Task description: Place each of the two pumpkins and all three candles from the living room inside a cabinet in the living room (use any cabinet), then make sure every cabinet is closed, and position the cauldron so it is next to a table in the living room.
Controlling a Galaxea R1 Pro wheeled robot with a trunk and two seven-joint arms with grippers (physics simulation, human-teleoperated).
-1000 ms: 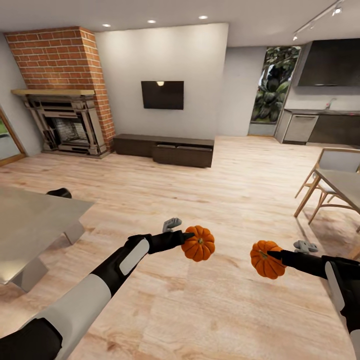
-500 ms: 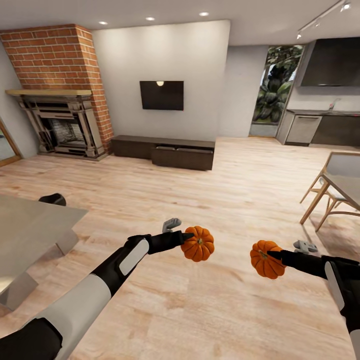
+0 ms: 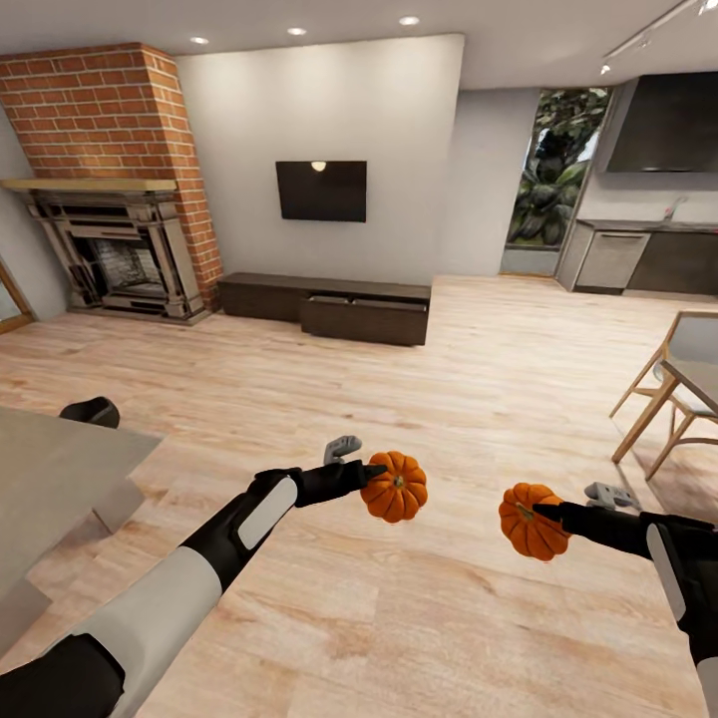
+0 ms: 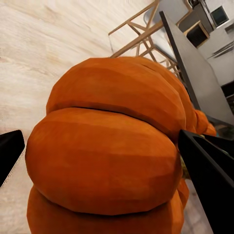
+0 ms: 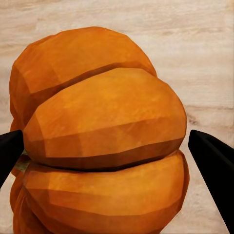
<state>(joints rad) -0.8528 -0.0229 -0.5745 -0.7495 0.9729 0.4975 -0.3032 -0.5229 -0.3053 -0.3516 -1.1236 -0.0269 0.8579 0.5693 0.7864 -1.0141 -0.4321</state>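
A pumpkin in each gripper, out over the wood floor.

My left gripper (image 3: 374, 472) grips the left pumpkin (image 3: 396, 487); my right gripper (image 3: 543, 512) grips the right pumpkin (image 3: 532, 520), both held clear of the floor (image 3: 399, 618). The cabinet (image 3: 324, 306) stands far ahead under the TV (image 3: 321, 190), one drawer front standing out. The cauldron (image 3: 90, 411) sits behind the glass table (image 3: 50, 469), near left.

Even, bright render lit by recessed ceiling spots (image 3: 298, 31) that leave a small glare on the TV (image 3: 321, 190), with soft faint shadows on the floor (image 3: 479, 399), wide-angle bowing of edges in the head view, and coarse, faceted close-up surfaces in both wrist views.
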